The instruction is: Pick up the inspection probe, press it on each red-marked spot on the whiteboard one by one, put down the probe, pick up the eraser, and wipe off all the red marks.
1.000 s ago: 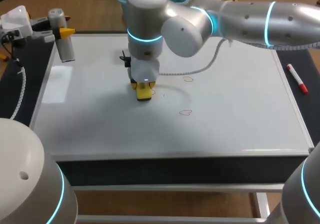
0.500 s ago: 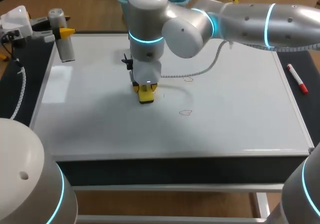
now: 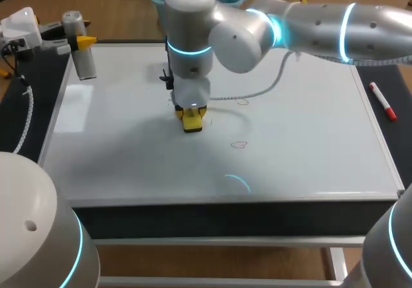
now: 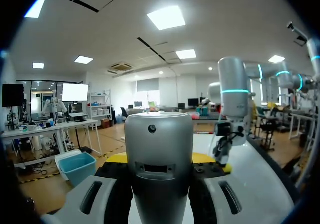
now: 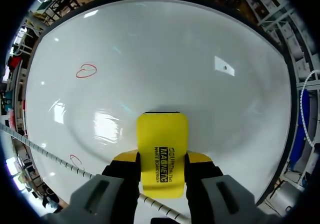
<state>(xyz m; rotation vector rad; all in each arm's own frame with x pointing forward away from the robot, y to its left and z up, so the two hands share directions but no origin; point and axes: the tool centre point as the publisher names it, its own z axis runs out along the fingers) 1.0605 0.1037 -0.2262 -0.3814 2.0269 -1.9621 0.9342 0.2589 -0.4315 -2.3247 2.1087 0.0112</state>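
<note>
- Eraser (image 3: 192,120): yellow block pinched from two sides in the right gripper (image 5: 162,160), near the middle of the whiteboard (image 3: 129,162). It appears to lie flat on the board.
- Eraser axis: in the right wrist view its long side runs out along the fingers, ahead of the tips.
- Red marks: two outlines show. The nearer mark (image 3: 239,144) and the farther mark (image 3: 241,102) both lie toward the robot's right of the eraser, apart from it.
- Coming move, as judged: a sideways sweep toward those marks, with the pad kept flat.
- Right arm: enters from the right and reaches past the middle, wrist pointing straight down, cable (image 3: 257,89) trailing behind.
- Left gripper (image 3: 82,42): at the far left corner, well apart from the marks, closed around the inspection probe (image 4: 159,164).
- Marker pen (image 3: 382,101): beside the board's right edge.
</note>
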